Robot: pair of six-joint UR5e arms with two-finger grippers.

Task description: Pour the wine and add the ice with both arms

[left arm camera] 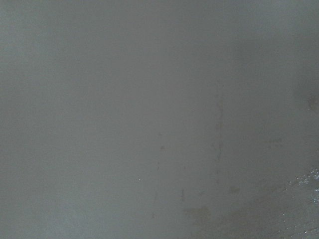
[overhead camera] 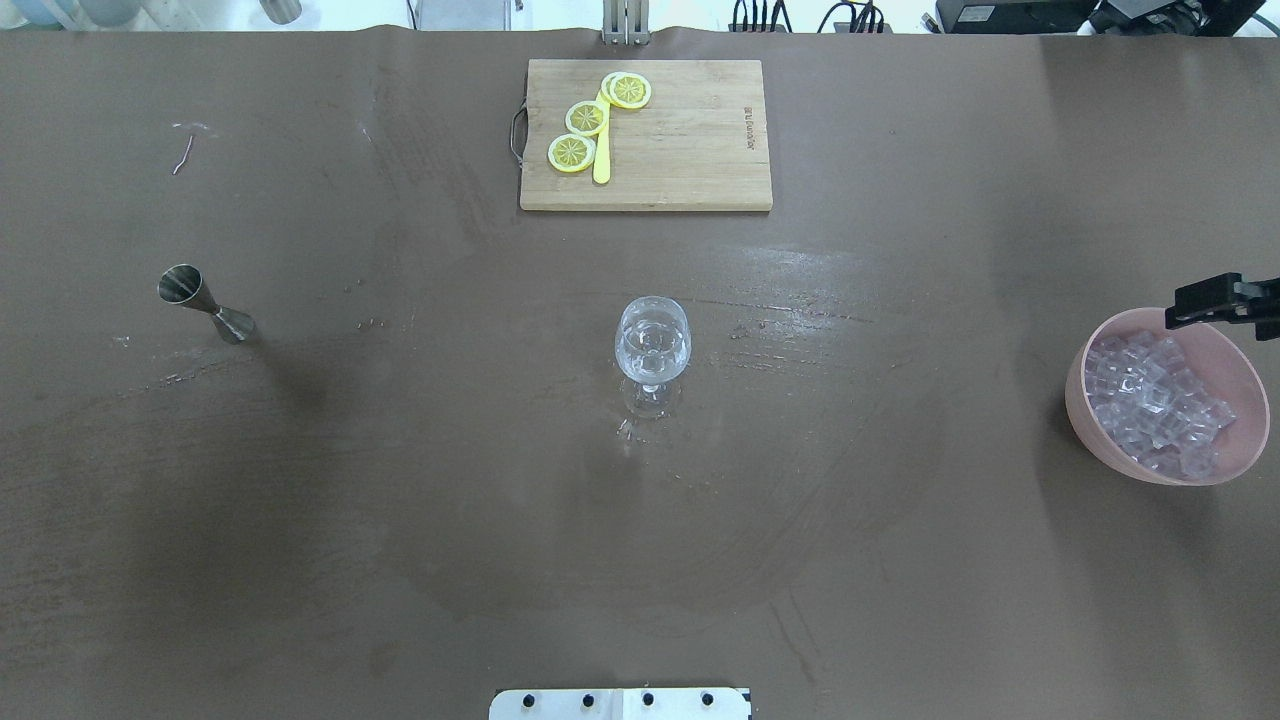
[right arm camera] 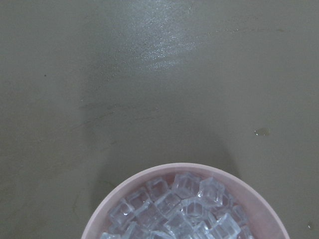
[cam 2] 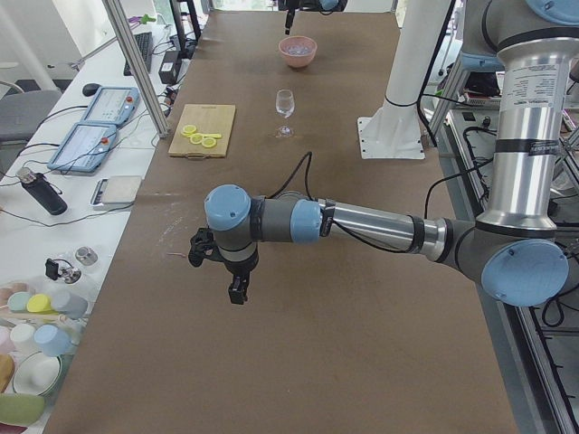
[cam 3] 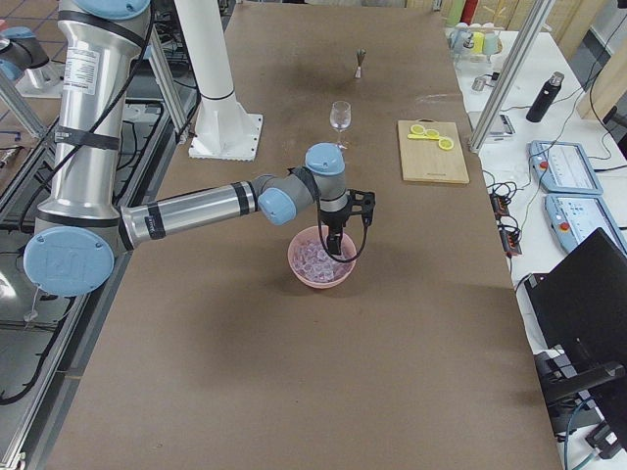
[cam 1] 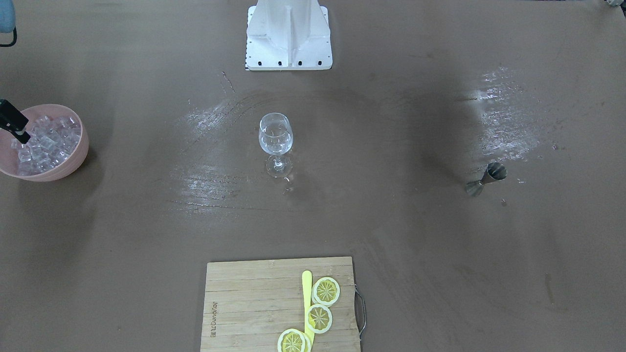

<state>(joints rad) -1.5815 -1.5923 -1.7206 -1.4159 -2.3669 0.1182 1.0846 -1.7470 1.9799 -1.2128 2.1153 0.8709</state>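
Ice (cam 1: 44,142) fills pink bowl (cam 1: 83,154) at picture's left edge, front view; my right pincer (cam 1: 20,133) hangs over it, can't tell its gap. Overhead: wine glass (overhead camera: 652,340) mid-table, well apart from bowl. Left-end view: my left pincer (cam 2: 237,291) above bare table, can't tell its spread. Right wrist: cubes in bowl below.

2 silver tubular arms (cam 2: 380,226), pale blue joint caps (cam 2: 226,208), white base (cam 1: 288,49)

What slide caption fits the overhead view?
Wine glass centre, jigger left, lemon slices on cutting board, right tool at pink bowl of ice.
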